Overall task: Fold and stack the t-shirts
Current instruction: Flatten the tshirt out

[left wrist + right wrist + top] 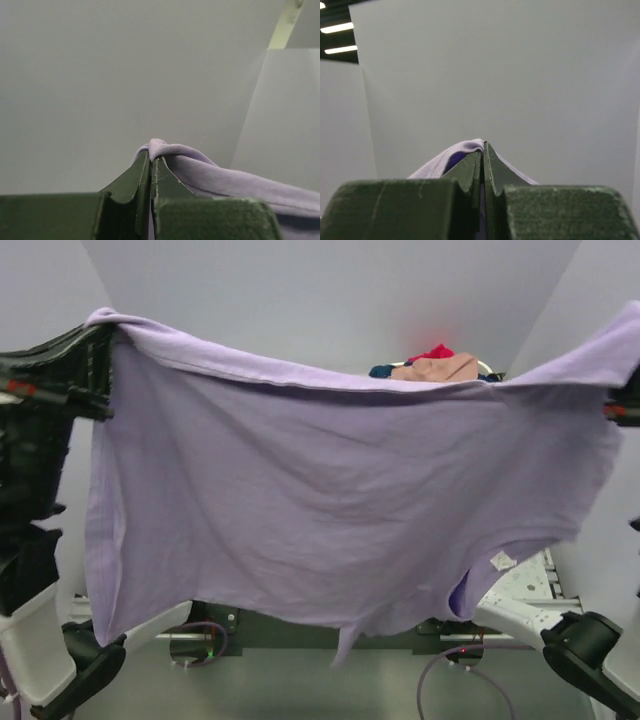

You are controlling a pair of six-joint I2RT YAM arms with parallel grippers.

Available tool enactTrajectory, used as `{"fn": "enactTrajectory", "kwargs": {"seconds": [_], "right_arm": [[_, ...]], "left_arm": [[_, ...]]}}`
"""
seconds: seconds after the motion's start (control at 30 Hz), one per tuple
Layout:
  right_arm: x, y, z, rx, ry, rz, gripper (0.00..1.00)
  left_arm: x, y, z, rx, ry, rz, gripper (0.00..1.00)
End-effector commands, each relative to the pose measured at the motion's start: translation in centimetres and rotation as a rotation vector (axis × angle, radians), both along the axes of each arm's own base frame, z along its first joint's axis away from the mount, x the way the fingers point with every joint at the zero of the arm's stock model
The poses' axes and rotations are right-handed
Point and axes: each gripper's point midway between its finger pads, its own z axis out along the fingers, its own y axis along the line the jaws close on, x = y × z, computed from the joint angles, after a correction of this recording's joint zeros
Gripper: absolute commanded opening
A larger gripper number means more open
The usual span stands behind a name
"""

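White basket rim [488, 366], grey table [300, 695], ceiling light strips [337, 27]

A basket [489, 367] of shirts [440, 368] sits on the grey table [320, 335].

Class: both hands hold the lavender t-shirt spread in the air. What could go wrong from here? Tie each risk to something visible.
1. The left hand and right hand each pinch only a small fold of the lavender t-shirt at their tips; it may slip.
2. Its lower edge hangs uneven, so it may land creased.
3. The raised cloth fills most of the top view, so placement may go unseen.
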Motion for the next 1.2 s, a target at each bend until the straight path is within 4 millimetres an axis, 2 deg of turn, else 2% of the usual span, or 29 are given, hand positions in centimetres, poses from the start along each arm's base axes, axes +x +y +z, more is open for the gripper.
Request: {"fn": "enactTrajectory", "kwargs": {"seconds": [0.0, 0.03, 0.1, 0.27, 0.3, 0.37, 0.47, 0.57, 0.67, 0.7, 0.77, 0.8, 0.83, 0.9, 0.97, 1.0, 1.07, 1.1, 1.17], "right_arm": [[9.7, 5.1, -5.0, -0.112, 0.197, -0.049, 0.0], [11.8, 6.3, -6.2, -0.133, 0.234, -0.059, 0.0], [14.7, 7.6, -8.8, -0.165, 0.3, -0.081, 0.0], [20.7, 10.9, -12.5, -0.227, 0.389, -0.111, 0.0], [21.1, 11.1, -12.3, -0.229, 0.385, -0.116, 0.0], [22.3, 11.6, -12.9, -0.239, 0.4, -0.128, 0.0], [22.4, 11.5, -12.5, -0.241, 0.394, -0.138, 0.0], [21.8, 11.0, -11.9, -0.237, 0.382, -0.146, 0.0], [20.3, 9.7, -11.1, -0.227, 0.364, -0.163, 0.0], [20.0, 9.4, -11.1, -0.232, 0.362, -0.171, 0.0], [17.7, 7.7, -10.0, -0.211, 0.335, -0.187, 0.0], [17.8, 7.6, -10.1, -0.21, 0.339, -0.192, 0.0], [16.4, 6.6, -9.4, -0.195, 0.32, -0.198, 0.0], [14.8, 5.6, -8.7, -0.184, 0.302, -0.205, 0.0], [12.6, 4.0, -7.7, -0.163, 0.274, -0.211, 0.0], [11.7, 3.4, -7.2, -0.154, 0.261, -0.215, 0.0], [9.6, 1.5, -6.3, -0.126, 0.233, -0.245, 0.0], [8.8, 0.8, -5.7, -0.116, 0.218, -0.256, 0.0], [7.1, -0.6, -4.8, -0.1, 0.19, -0.28, 0.0]], "left_arm": [[9.2, -1.2, -7.3, 0.104, 0.26, 0.143, 0.0], [10.8, -1.5, -8.7, 0.124, 0.304, 0.165, 0.0], [13.2, -1.4, -11.3, 0.159, 0.372, 0.225, 0.0], [18.5, -1.4, -16.1, 0.242, 0.502, 0.322, 0.0], [19.6, -1.3, -17.0, 0.259, 0.519, 0.331, 0.0], [20.6, -0.8, -17.5, 0.267, 0.532, 0.344, 0.0], [21.3, -0.5, -18.0, 0.276, 0.544, 0.346, 0.0], [20.8, 0.0, -17.8, 0.282, 0.539, 0.353, 0.0], [19.3, 0.3, -16.8, 0.272, 0.51, 0.345, 0.0], [18.2, 0.6, -15.9, 0.264, 0.488, 0.342, 0.0], [16.3, 0.8, -14.7, 0.254, 0.453, 0.324, 0.0], [16.3, 0.6, -14.9, 0.259, 0.457, 0.315, 0.0], [15.1, 0.8, -14.1, 0.253, 0.434, 0.308, 0.0], [13.2, 0.6, -13.2, 0.257, 0.406, 0.265, 0.0], [11.9, 0.4, -12.7, 0.263, 0.392, 0.235, 0.0], [10.6, 0.5, -12.2, 0.26, 0.381, 0.221, 0.0], [9.3, 0.8, -12.0, 0.254, 0.389, 0.214, 0.0], [7.9, 1.1, -10.8, 0.238, 0.357, 0.21, 0.0], [6.7, 1.4, -10.2, 0.217, 0.351, 0.205, 0.0]]}}
